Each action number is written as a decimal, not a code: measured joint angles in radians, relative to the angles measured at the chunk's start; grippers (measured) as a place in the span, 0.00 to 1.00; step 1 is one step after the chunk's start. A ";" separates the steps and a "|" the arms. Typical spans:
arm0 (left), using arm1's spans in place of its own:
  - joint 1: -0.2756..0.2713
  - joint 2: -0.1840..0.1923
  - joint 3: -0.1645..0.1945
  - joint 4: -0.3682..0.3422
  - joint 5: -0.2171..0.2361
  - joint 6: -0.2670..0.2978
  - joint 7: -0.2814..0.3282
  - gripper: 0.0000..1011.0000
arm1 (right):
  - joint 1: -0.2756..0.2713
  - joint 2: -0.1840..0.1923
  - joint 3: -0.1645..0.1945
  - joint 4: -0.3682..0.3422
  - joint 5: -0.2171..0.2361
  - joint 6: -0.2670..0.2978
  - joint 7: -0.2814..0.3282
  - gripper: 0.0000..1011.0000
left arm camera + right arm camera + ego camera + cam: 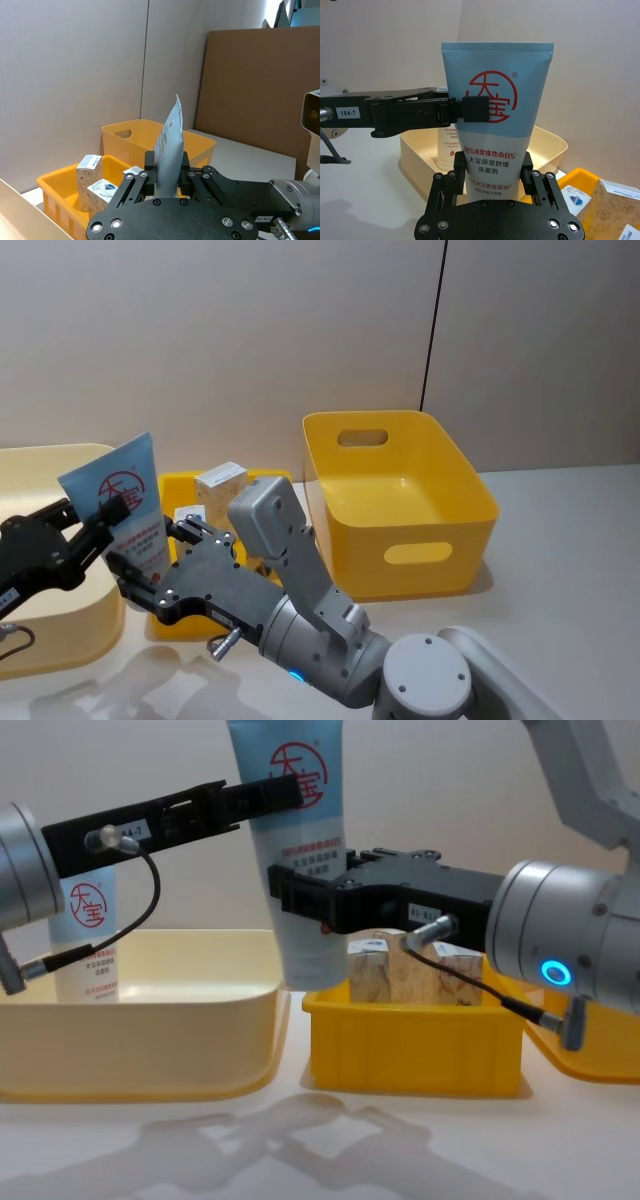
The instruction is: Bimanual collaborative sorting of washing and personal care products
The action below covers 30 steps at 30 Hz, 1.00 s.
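Held upright above the gap between cream bin (140,1050) and small yellow bin (410,1050), the light-blue tube (495,65) has the left claw (285,792) clamped at its logo and the right claw (493,170) closing lower; likely light, squashy and slick, so grip its fuller lower body

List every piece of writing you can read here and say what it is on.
"大宝" with ®: red round logo on the light-blue tube, held by left gripper, right gripper closing on it.
"98%纯度维他命B5": red print on the tube.
"大宝保湿舒缓": beneath that.
"洗面奶": next line down.
"184-7": white tag on the left gripper.
Too small to read: print on the second tube in the cream bin and on the cartons.
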 joint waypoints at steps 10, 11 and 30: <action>0.000 0.000 0.000 0.000 0.000 0.000 0.000 0.51 | 0.002 -0.001 -0.001 0.002 -0.002 -0.001 0.001 0.58; 0.000 0.000 0.000 0.000 0.000 0.000 0.000 0.57 | 0.002 -0.001 -0.001 0.002 -0.002 -0.001 0.001 0.57; 0.000 0.000 0.000 0.000 0.000 0.000 0.000 0.99 | -0.027 0.004 0.029 -0.018 -0.024 -0.006 -0.039 0.46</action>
